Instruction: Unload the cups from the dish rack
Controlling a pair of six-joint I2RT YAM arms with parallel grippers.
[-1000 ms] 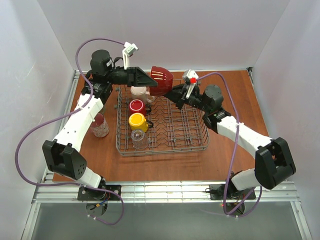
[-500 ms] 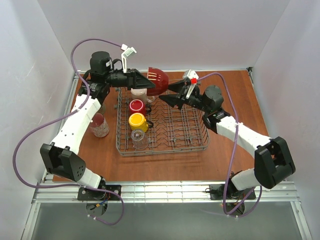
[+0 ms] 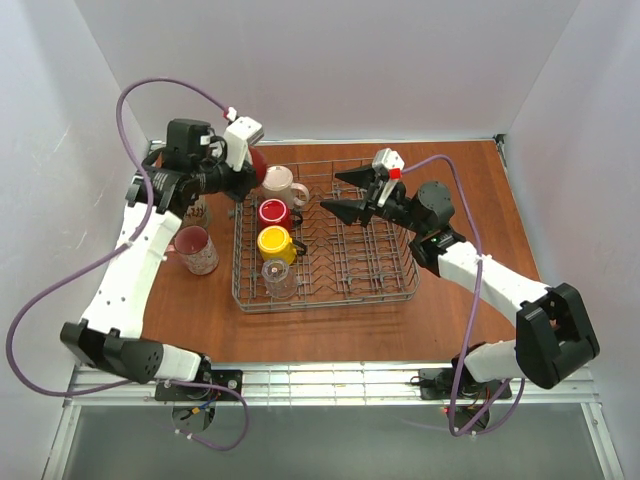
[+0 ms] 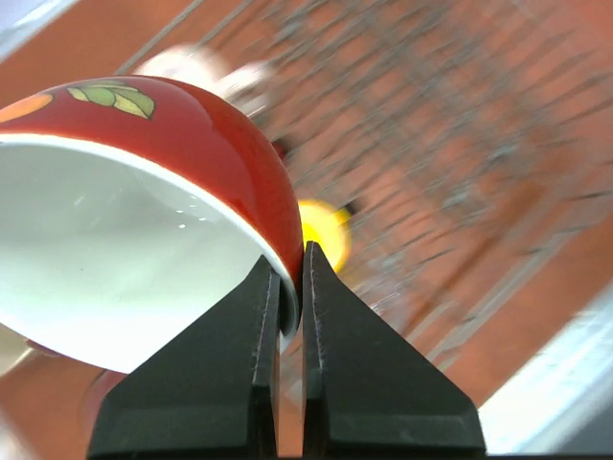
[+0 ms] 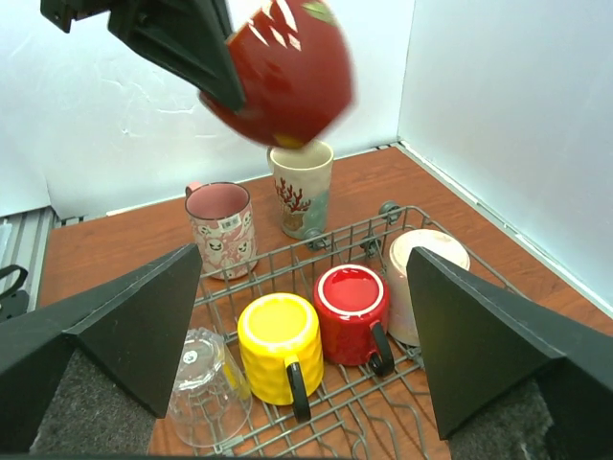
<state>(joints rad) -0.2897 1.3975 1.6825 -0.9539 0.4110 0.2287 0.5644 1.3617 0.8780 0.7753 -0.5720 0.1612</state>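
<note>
The grey wire dish rack (image 3: 400, 290) holds a cream cup (image 3: 278, 185), a red cup (image 3: 272, 212), a yellow cup (image 3: 275, 243) and a clear glass (image 3: 280, 278), all upside down along its left side. My left gripper (image 3: 248, 172) is shut on the rim of a dark red cup (image 3: 259, 162), held in the air above the rack's rear-left corner. In the left wrist view the fingers (image 4: 316, 316) pinch that cup's (image 4: 192, 134) wall. My right gripper (image 3: 345, 195) hangs open over the rack's rear middle, with nothing in it.
A pink mug (image 3: 197, 250) stands upright on the wooden table left of the rack. In the right wrist view a beige mug (image 5: 302, 187) stands beside the pink mug (image 5: 220, 228). White walls close in the table on three sides.
My right gripper opened and let go of the dark red cup. The left arm swung that cup leftward, from above the rack's rear to its rear-left corner.
</note>
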